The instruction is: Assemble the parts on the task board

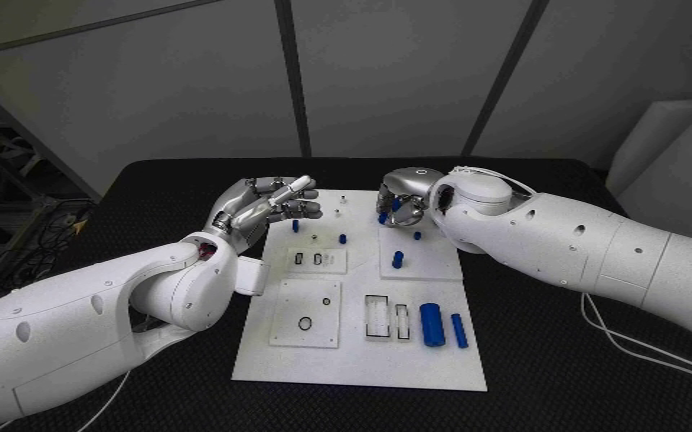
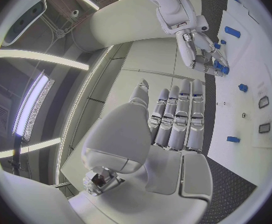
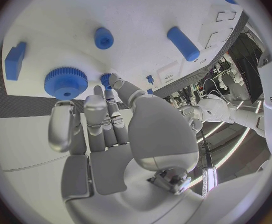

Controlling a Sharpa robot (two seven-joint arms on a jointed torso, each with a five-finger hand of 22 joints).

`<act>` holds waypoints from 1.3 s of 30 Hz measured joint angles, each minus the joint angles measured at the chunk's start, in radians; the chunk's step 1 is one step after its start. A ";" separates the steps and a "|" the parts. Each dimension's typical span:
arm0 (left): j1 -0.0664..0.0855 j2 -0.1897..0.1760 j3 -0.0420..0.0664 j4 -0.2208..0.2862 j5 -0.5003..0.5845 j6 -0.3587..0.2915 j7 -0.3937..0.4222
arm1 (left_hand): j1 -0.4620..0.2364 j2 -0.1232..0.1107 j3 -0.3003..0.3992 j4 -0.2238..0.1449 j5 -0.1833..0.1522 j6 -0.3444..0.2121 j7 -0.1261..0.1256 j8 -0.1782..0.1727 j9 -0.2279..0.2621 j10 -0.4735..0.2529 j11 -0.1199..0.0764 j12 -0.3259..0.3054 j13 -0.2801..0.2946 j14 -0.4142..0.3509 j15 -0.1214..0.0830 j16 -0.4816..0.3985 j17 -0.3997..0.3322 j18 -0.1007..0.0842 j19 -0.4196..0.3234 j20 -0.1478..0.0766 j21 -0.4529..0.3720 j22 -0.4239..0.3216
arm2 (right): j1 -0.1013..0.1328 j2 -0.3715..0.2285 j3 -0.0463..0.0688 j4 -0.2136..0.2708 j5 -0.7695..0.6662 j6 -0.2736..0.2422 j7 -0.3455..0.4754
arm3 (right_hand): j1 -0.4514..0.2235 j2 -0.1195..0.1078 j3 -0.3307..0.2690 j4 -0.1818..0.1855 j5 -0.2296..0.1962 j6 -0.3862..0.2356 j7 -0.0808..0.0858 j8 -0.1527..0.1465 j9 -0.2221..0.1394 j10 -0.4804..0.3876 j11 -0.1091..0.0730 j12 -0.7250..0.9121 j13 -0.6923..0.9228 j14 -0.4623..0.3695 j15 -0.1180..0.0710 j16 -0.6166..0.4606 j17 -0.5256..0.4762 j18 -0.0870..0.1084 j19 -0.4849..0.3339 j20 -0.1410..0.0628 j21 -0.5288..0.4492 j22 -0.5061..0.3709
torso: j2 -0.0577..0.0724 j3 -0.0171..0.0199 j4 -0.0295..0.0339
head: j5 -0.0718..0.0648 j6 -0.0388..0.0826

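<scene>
Black table (image 1: 173, 177), cables (right edge) (image 1: 623, 337)

1. You are looking at a task board (image 1: 361, 357) showing as smooth, matt white plate, plastic by its look.
2. You are seeing the blue gear (image 3: 65, 82) presenting as matt moulded plastic with a finely ridged rim.
3. You are viewing the blue cylinder (image 1: 431, 324) reading as smooth plastic with a faint sheen.
4. You are finding the table (image 1: 577, 372) wearing a black, matt, finely textured covering.
5. You are watching the left hand (image 2: 173, 119) and the right hand (image 3: 105, 129) gleaming as brushed silver metal, semi-glossy.
6. You are noting the arm shells (image 1: 101, 312) shining as smooth, glossy white plastic.
</scene>
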 measured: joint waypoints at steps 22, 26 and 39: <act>0.001 -0.004 0.000 -0.003 -0.001 0.008 -0.008 | -0.004 0.004 0.000 0.000 0.000 0.000 0.000 0.000 0.000 0.000 0.000 -0.004 -0.001 0.000 0.000 0.000 0.001 0.000 0.000 0.000 0.000 0.000 | 0.000 0.007 0.000 0.000 -0.024 -0.046 -0.010 | 0.006 0.046 0.045 0.035 -0.001 0.083 -0.034 0.012 0.021 0.119 -0.038 -0.001 0.016 0.002 -0.016 0.080 0.068 -0.030 0.059 -0.023 0.061 0.065 | 0.002 0.0005 -0.0009 | 0.003 -0.006; 0.001 -0.005 0.000 -0.004 -0.001 0.009 -0.009 | -0.004 0.004 0.000 0.000 0.000 0.000 0.000 0.000 0.000 0.000 0.000 -0.004 -0.001 0.000 0.000 0.000 0.001 0.000 0.000 0.000 0.000 0.000 | 0.000 0.006 0.000 0.011 -0.027 -0.086 -0.010 | 0.009 0.049 0.047 0.034 -0.001 0.085 -0.032 0.012 0.024 0.123 -0.035 -0.001 0.017 0.002 -0.016 0.080 0.069 -0.031 0.060 -0.024 0.061 0.065 | 0.002 0.0001 -0.0008 | 0.004 -0.002; 0.001 -0.003 0.000 -0.010 -0.001 0.012 -0.012 | -0.004 0.004 0.000 0.000 0.000 0.000 0.000 0.000 0.000 0.000 0.000 -0.004 -0.001 0.000 0.000 0.000 0.001 0.000 0.000 0.000 0.000 0.000 | 0.007 0.081 0.000 -0.073 -0.023 -0.217 0.001 | 0.011 0.050 0.049 0.031 0.000 0.085 -0.032 0.012 0.025 0.122 -0.035 -0.001 0.017 0.002 -0.016 0.084 0.069 -0.030 0.060 -0.024 0.061 0.065 | 0.005 -0.0003 0.0019 | 0.010 0.009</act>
